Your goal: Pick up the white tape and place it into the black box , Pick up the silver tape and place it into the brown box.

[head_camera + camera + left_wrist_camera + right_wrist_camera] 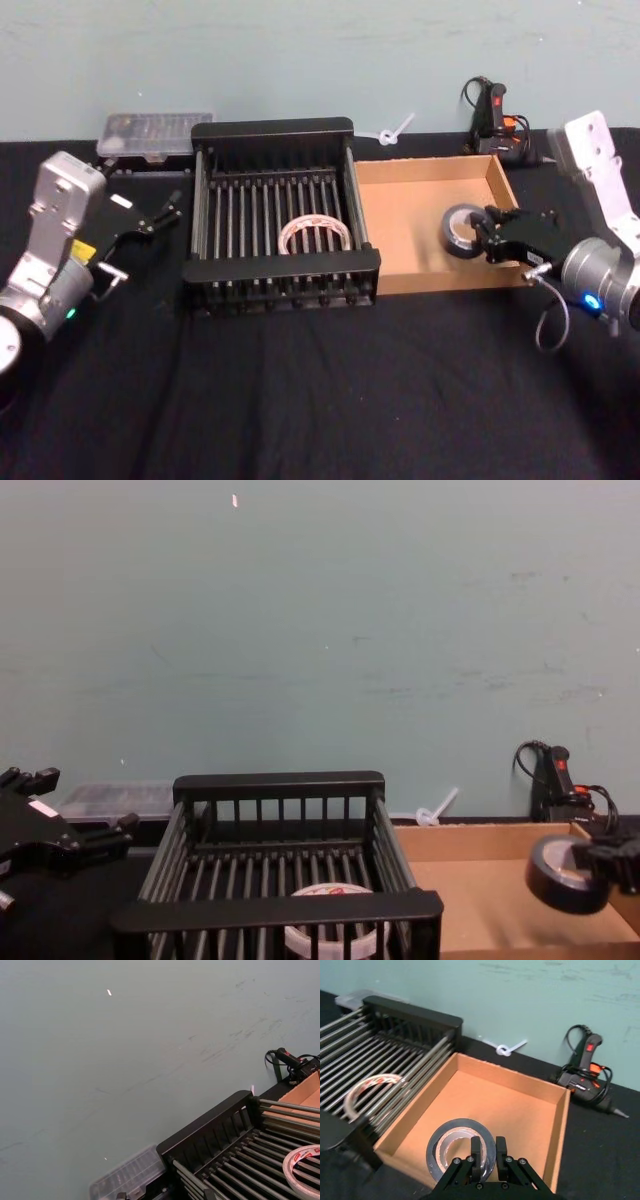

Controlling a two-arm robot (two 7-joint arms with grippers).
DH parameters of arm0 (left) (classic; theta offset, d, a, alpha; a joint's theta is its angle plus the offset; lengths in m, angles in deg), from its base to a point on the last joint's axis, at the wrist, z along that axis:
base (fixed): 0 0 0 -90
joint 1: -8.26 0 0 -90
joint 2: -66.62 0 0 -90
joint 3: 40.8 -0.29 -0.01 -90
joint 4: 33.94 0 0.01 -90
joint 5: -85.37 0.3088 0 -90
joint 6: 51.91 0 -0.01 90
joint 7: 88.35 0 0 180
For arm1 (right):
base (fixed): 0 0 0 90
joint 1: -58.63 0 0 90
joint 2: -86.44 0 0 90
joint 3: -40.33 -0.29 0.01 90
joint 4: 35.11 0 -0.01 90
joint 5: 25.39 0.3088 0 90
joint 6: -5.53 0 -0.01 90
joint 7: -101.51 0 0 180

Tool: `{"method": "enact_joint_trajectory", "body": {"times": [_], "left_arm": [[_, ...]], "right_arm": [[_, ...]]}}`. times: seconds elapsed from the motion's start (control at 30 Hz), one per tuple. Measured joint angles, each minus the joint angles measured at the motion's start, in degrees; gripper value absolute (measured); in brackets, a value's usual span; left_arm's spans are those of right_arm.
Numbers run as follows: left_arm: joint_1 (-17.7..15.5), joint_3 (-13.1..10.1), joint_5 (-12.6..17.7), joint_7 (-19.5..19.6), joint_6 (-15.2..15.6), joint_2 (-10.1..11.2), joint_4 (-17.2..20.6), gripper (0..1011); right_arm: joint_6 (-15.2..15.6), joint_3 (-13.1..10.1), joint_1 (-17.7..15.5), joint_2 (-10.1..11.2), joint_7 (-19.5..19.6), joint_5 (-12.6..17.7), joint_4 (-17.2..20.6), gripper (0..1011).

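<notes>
The right arm reaches in from 3 o'clock of the head view, bent at the wrist so that the right gripper (487, 238) points toward 9 o'clock over the brown box (420, 268). Its jaws are pinched on the rim of the silver tape (462, 231), one finger inside the ring and one outside, as the right wrist view shows (487, 1152). The roll stands on edge, held above the box floor near the box's 3 o'clock wall; from the chest view it hangs clear of the cardboard (563, 874).

The left arm sits at 9 o'clock, off the black box (282, 273), with the left gripper (165, 212) raised above the worktop (320, 390) and its jaws spread apart, holding nothing.

The black box stands at the centre, touching the brown box along its 3 o'clock side. The white tape (314, 232) lies flat on the slatted bottom, a little toward 3 o'clock of the crate's middle. The brown box's floor is bare cardboard. A clear plastic case (155, 135) lies at 11 o'clock beyond the black box, and a glue gun (497, 118) with its cable rests at 1 o'clock, against the wall.
</notes>
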Motion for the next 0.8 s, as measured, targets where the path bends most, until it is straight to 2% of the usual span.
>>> {"method": "enact_joint_trajectory", "body": {"times": [0.27, 0.8], "left_arm": [[0.00, 0.00, 0.00, 0.00, 0.00, 0.00, 0.00, 1001], [0.00, 0.00, 0.00, 0.00, 0.00, 0.00, 0.00, 1001]], "right_arm": [[0.29, -0.63, 2.94, -2.25, 0.34, -1.12, -3.87, 178], [0.35, -0.54, 2.74, -2.04, 0.28, -1.12, -3.60, 181]]}}
